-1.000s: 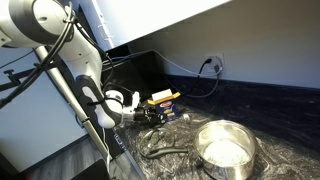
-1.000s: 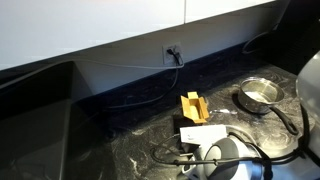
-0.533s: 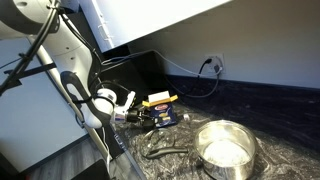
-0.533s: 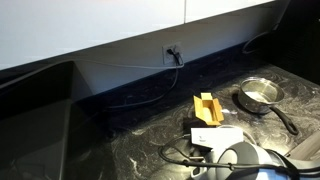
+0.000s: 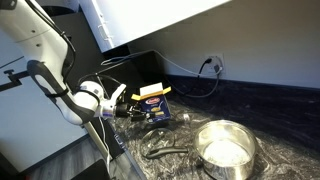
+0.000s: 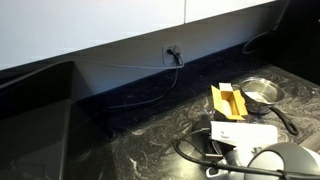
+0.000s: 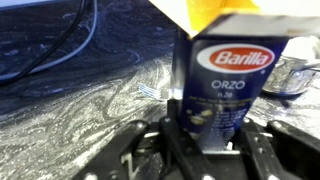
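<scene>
My gripper [image 7: 212,137] is shut on a blue Barilla orzo box [image 7: 228,80] with an open yellow-lined top. Its black fingers [image 7: 178,136] clamp the box's lower sides. In both exterior views the box [image 5: 153,103] [image 6: 228,102] is held upright above the dark marbled counter [image 5: 270,120], with the gripper [image 5: 130,108] [image 6: 230,124] at its base. A steel pot [image 5: 225,150] [image 6: 258,93] stands on the counter beyond the box, and its rim [image 7: 296,72] shows at the wrist view's right edge.
The pot's black handle sticks out over the counter. A cord runs from the wall outlet [image 5: 213,63] [image 6: 172,52] along the backsplash. A dark boxy thing stands at one end of the counter. Cabinets hang overhead.
The arm has risen higher above the counter and carried the box with it. The box has drawn nearer to the pot in one exterior view. The grip has not changed.
</scene>
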